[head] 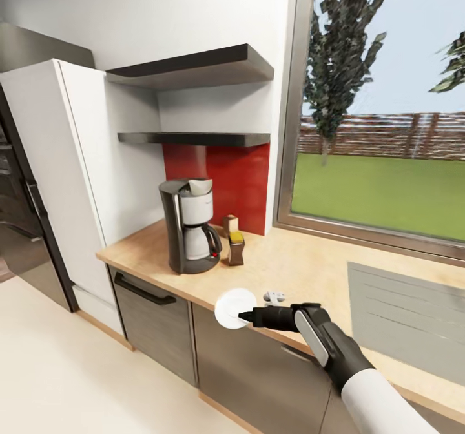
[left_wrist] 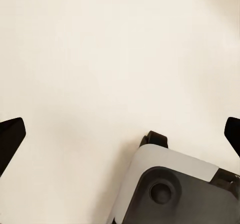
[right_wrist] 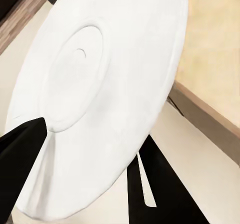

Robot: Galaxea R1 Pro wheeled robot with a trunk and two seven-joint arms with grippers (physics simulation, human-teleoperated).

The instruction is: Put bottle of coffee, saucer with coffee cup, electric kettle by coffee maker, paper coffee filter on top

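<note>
Saucer [head: 234, 307] gripped at its rim by the right gripper [head: 248, 316], at the countertop's [head: 303, 272] front edge.
Fingers closed on its edge; it sits near the coffee maker [head: 189, 225], on the window side. Left gripper's [left_wrist: 120, 134] fingertips spread wide, holding nothing.

Head view: looking down across worktop [head: 303, 272]. Right wrist: tight on saucer [right_wrist: 100, 99], shared with head view. Left wrist: facing floor [left_wrist: 100, 59].

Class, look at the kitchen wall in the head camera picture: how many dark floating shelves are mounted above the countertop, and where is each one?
2. The upper shelf hangs high on the wall beside the window. The lower shelf sits directly beneath it, above the coffee maker. Nothing hides a third.
</note>
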